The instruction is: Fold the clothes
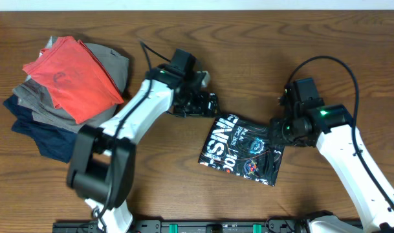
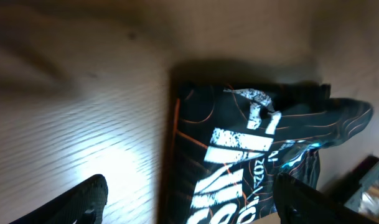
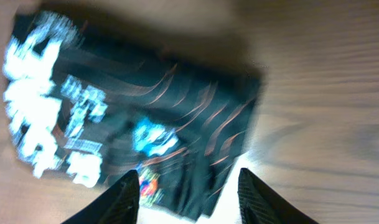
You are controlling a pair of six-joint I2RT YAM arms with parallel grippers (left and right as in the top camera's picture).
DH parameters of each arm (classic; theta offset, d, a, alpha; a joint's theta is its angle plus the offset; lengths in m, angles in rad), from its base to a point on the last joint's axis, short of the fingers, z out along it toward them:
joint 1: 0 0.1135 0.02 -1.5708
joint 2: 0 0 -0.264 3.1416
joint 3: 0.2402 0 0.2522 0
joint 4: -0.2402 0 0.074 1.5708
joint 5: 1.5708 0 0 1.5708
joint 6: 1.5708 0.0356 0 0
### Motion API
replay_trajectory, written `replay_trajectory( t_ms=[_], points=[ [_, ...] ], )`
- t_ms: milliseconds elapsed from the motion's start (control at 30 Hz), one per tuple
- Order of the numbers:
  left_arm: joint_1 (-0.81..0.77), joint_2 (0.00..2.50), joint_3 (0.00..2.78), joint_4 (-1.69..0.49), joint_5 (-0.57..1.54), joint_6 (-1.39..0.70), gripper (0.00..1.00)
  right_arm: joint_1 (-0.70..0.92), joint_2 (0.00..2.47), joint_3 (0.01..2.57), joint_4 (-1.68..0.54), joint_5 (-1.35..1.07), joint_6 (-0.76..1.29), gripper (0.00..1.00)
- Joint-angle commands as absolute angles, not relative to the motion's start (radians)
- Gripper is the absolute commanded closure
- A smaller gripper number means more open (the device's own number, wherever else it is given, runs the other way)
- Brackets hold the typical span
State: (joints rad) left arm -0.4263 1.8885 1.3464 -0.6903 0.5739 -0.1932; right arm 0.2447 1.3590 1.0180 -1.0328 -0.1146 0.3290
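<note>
Brown wooden table (image 1: 352, 39): folded black jersey (image 1: 242, 150) lies mid-table, long axis roughly left-to-right, its right short edge under the parted, empty right gripper (image 1: 279, 129), the nearer one; left gripper (image 1: 200, 103), jaws wide and empty, hangs just off its far-left corner.

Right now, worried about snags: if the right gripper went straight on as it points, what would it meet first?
Probably the black jersey, lying straight ahead of the right gripper; blur leaves depth unclear.
</note>
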Motion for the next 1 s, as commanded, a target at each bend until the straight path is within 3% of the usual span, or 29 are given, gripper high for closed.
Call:
replay_trajectory(
  t_ms=[0, 267, 500, 667, 767, 967],
  points=[
    [-0.459, 1.945, 1.339, -0.678, 0.652, -0.165, 0.14, 0.261, 1.392, 1.002, -1.042, -0.299, 0.272, 0.54],
    [-0.528, 2.048, 1.339, -0.622, 0.635, -0.165, 0.16, 0.31, 1.414, 0.849, -0.945, -0.395, 0.277, 0.55],
    [-0.529, 2.069, 1.339, -0.691, 0.593, -0.166, 0.47, 0.315, 1.414, 0.634, -0.78, -0.374, 0.302, 0.55],
    [-0.529, 2.069, 1.339, -0.82, 0.587, -0.196, 0.49, 0.284, 1.414, 0.554, -0.673, -0.263, 0.455, 0.56],
    [-0.529, 2.069, 1.339, -0.924, 0.587, -0.247, 0.57, 0.231, 1.414, 0.563, -0.624, -0.196, 0.516, 0.57],
    [-0.529, 2.063, 1.339, -1.035, 0.592, -0.415, 0.59, 0.107, 1.414, 0.599, -0.461, 0.13, 0.483, 0.5]
  ],
)
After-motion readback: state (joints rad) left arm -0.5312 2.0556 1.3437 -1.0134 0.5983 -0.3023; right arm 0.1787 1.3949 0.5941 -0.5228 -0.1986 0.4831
